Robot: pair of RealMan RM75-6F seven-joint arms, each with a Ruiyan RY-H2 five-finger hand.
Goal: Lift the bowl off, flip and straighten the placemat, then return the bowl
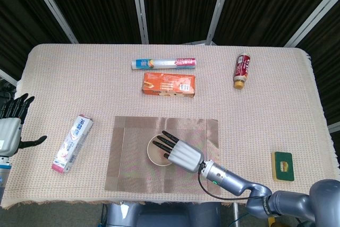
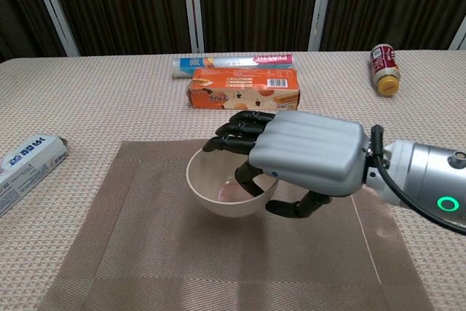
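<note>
The beige bowl (image 1: 159,151) (image 2: 222,183) is over the middle of the brown woven placemat (image 1: 127,163) (image 2: 145,253), which lies flat near the table's front edge. My right hand (image 1: 180,152) (image 2: 306,154) grips the bowl's right rim, fingers hooked inside and thumb underneath. Whether the bowl rests on the mat or hangs just above it I cannot tell. My left hand (image 1: 11,128) hovers open past the table's left edge, far from the mat, and shows only in the head view.
A toothpaste box (image 1: 73,143) (image 2: 25,162) lies left of the mat. An orange box (image 1: 169,84) (image 2: 244,92) and a foil roll (image 1: 163,63) (image 2: 233,61) sit behind it. A red bottle (image 1: 242,69) (image 2: 384,69) lies far right; a green sponge (image 1: 282,165) front right.
</note>
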